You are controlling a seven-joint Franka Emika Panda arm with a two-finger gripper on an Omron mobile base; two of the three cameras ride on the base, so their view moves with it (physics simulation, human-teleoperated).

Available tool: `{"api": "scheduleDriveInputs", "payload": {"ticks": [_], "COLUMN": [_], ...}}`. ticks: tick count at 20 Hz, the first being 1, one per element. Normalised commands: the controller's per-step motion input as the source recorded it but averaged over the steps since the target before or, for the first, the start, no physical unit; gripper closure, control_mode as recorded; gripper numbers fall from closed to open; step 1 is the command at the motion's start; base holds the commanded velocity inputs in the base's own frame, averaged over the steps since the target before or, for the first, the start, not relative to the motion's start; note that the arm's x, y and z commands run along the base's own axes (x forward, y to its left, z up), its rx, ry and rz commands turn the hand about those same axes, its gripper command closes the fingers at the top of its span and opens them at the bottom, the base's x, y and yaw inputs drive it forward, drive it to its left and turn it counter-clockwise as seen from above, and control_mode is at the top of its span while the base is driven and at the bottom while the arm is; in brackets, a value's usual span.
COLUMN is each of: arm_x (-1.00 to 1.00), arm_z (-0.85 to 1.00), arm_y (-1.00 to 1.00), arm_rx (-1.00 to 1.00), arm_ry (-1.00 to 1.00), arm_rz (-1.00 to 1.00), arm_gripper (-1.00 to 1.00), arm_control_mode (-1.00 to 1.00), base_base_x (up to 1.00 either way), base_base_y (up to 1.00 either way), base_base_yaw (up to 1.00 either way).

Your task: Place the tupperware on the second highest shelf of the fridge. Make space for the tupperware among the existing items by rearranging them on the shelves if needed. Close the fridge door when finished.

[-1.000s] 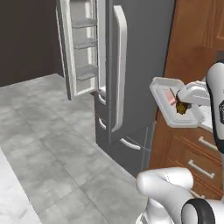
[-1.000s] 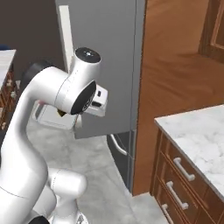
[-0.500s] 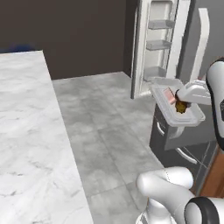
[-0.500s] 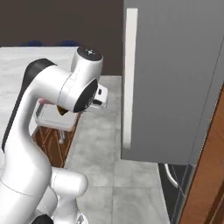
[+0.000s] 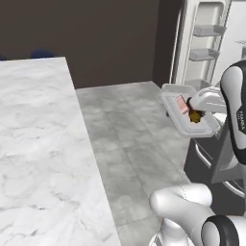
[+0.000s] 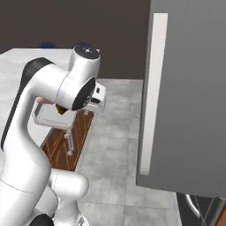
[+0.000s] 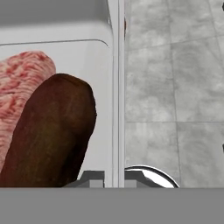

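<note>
The tupperware (image 5: 178,117) hangs level above the floor, a translucent-white tray carrying a pink piece (image 5: 181,104) and a dark brown piece (image 5: 194,116). My gripper (image 5: 193,102) is shut on its right rim. Up close in the hand view, the gripper (image 7: 114,177) pinches the tray's wall (image 7: 115,87) beside the brown piece (image 7: 52,135). From the right base view the tupperware (image 6: 48,118) sits low behind my hand. The fridge (image 5: 211,158) stands at the right with one door (image 5: 192,43) swung open, and its other grey door (image 6: 194,97) looms close. The second highest shelf and the existing items are out of view.
A marble island counter (image 5: 38,144) spans the left, its wooden cabinet front (image 6: 66,141) just under the tray. Grey bins (image 5: 210,31) line the open door. A long pale handle (image 6: 152,88) runs down the near door. Tiled floor (image 5: 129,139) lies open between counter and fridge.
The whole picture has shifted: the base has swung, so the fridge now sits further right and the marble counter has come into view. The tupperware stays in my shut gripper.
</note>
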Motion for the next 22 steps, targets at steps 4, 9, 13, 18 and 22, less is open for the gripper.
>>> {"api": "scheduleDriveInputs", "payload": {"ticks": [4,9,13,18,22], "arm_x": [0.0,0.0,0.0,0.0,0.0], "arm_z": [0.0,0.0,0.0,0.0,0.0], "arm_y": [0.0,0.0,0.0,0.0,0.0], "arm_rx": [0.0,0.0,0.0,0.0,0.0], "arm_ry": [0.0,0.0,0.0,0.0,0.0], "arm_rz": [0.0,0.0,0.0,0.0,0.0], "arm_gripper": [1.0,1.0,1.0,1.0,1.0], "arm_control_mode": [1.0,1.0,1.0,1.0,1.0], "base_base_x": [0.91,1.0,1.0,0.88,0.96], "base_base_y": [0.01,0.13,0.26,0.19,0.37], "base_base_yaw": [-0.19,-0.26,-0.28,-0.28,-0.32]}}
